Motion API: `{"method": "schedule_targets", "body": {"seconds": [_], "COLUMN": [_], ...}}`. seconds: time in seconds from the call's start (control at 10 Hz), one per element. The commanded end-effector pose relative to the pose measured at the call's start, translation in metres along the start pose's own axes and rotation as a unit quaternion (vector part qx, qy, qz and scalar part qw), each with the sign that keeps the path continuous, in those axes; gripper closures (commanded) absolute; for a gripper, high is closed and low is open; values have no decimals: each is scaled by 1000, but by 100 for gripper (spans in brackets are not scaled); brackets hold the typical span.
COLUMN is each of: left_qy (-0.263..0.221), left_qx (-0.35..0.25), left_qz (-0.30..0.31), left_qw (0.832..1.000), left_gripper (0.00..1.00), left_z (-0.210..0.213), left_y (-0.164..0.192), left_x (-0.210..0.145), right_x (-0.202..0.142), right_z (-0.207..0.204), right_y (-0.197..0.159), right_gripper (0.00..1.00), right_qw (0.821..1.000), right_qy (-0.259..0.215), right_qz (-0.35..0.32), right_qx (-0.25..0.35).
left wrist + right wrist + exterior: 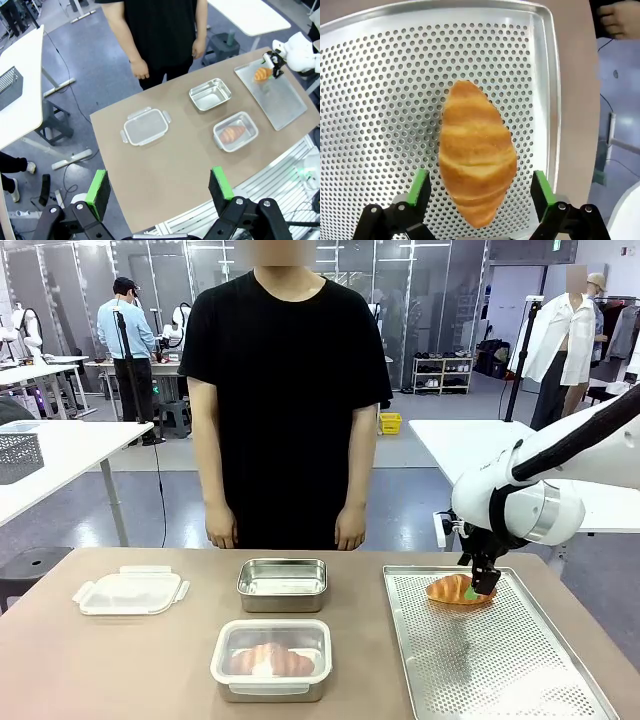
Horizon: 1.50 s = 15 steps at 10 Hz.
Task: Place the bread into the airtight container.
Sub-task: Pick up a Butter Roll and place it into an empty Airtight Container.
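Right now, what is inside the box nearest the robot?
A croissant lies inside the box. The box floor beneath it is covered, so anything underneath cannot be seen.

**Non-task items around the bench**

Person in black T-shirt (285, 390) stands at far edge of brown table (120, 660), arms down. Perforated metal tray (480, 660) lies on the table's right part. Behind: white table (80, 445) carrying grey basket (18, 455); yellow crate (390, 423) on floor.
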<state>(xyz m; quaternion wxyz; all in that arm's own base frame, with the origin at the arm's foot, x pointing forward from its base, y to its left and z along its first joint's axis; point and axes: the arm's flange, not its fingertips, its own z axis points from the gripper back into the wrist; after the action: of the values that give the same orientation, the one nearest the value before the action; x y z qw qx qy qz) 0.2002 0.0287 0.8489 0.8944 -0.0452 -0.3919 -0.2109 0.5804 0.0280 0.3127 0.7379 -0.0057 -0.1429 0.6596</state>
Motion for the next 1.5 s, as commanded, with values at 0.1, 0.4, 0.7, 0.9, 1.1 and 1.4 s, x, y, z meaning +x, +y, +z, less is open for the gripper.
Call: {"method": "schedule_targets", "body": {"seconds": [0.1,0.4,0.7,0.9,1.1,1.4], "left_qy": [0,0,0,0,0,0], "left_qx": [-2,-2,-2,-2,-2,-2], "left_qz": [1,1,1,1,1,1], "left_qw": [1000,1000,1000,1000,1000,1000], "left_gripper": [0,0,0,0,0,0], "left_z": [1,1,1,1,1,1], "left_y": [0,0,0,0,0,0], "left_x": [0,0,0,0,0,0], "right_x": [8,9,10,11,9,16], "right_z": [-10,-16,-24,-24,-22,16], "right_y": [-11,-18,-17,-13,-10,4], "right_gripper": [0,2,19,38,57,59], "right_qw": [1000,999,998,998,998,998], "right_qy": [10,27,37,38,40,48], "right_qz": [-17,-18,-18,-15,-17,-26], "right_qx": [23,44,53,54,53,43]}}
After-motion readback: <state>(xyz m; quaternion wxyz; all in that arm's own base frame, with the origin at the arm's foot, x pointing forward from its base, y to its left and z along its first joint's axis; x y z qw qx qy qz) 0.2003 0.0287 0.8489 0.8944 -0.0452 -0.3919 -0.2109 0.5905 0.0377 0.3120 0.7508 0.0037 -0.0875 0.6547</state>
